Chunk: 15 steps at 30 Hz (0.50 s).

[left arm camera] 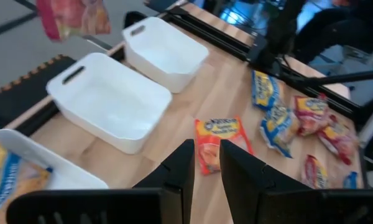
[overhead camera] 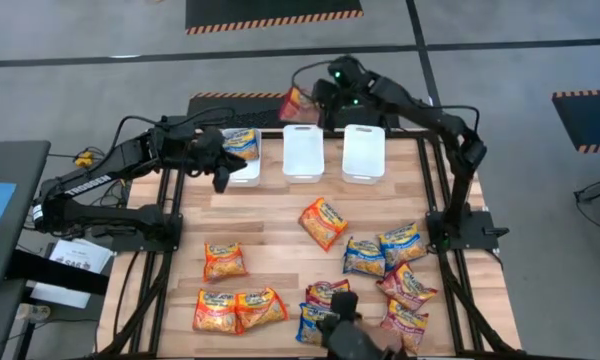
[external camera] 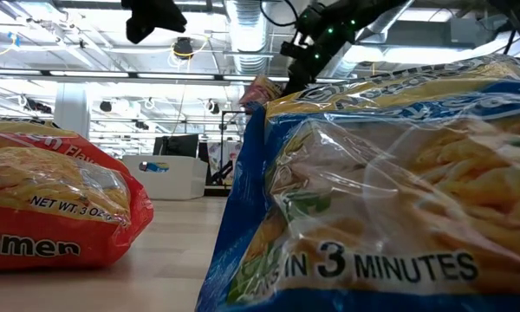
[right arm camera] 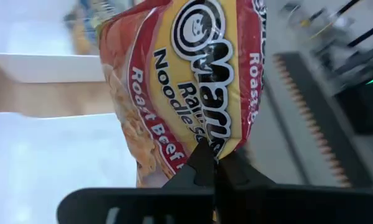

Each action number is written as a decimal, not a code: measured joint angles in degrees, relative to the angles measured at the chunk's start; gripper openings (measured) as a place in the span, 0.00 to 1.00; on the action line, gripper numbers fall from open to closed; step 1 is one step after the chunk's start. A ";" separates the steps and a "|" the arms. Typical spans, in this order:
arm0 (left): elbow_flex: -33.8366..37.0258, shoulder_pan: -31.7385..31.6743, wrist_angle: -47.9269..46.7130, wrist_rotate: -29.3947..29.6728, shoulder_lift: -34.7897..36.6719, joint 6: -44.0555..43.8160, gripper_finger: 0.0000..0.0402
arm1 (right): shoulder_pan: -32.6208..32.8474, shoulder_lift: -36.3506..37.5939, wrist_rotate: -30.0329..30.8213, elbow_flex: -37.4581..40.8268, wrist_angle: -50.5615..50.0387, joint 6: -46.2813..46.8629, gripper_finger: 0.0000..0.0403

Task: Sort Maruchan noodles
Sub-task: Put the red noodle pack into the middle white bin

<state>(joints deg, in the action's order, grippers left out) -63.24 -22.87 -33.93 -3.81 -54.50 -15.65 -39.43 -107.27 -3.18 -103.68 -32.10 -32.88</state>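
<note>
Right end effector (overhead camera: 310,103) clamped on glossy maroon noodle packet (overhead camera: 297,103), dangling lengthwise, just outside middle white plastic bin (overhead camera: 303,152). Left end effector (overhead camera: 223,176) empty, slightly parted, over worktop (overhead camera: 270,225).

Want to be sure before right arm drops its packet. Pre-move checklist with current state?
1. Grip: right hand shut on maroon packet, pinched at one edge only. Ok.
2. Position: in the high view the maroon packet hangs past the table's far edge, behind the middle bin, not over it. Not ok.
3. Middle bin empty, per left wrist view. Ok.
4. Left hand hangs near the left bin, fingers slightly apart, holding nothing. Ok.
5. Left bin contents: blue packet inside. Ok.
6. Which bin maroon belongs in: cannot tell.
</note>
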 joint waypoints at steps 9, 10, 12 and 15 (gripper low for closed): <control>0.00 0.00 -0.01 4.17 0.00 -2.02 0.15 | -1.02 -6.81 -0.68 0.07 -3.34 -2.39 0.02; 0.00 0.01 -0.01 4.57 0.00 -2.05 0.15 | -0.69 -7.37 0.39 0.00 -3.69 -2.81 0.02; 0.00 0.00 0.02 4.87 0.00 -2.09 0.15 | -0.16 -8.17 2.20 0.04 -5.02 -3.83 0.02; 0.00 0.00 0.02 5.70 0.00 -2.13 0.15 | 0.89 -8.47 3.19 0.04 -5.17 -5.12 0.02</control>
<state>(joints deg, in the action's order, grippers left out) -63.24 -22.87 -33.91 1.89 -54.50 -17.78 -38.54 -115.74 0.01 -103.63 -37.27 -38.00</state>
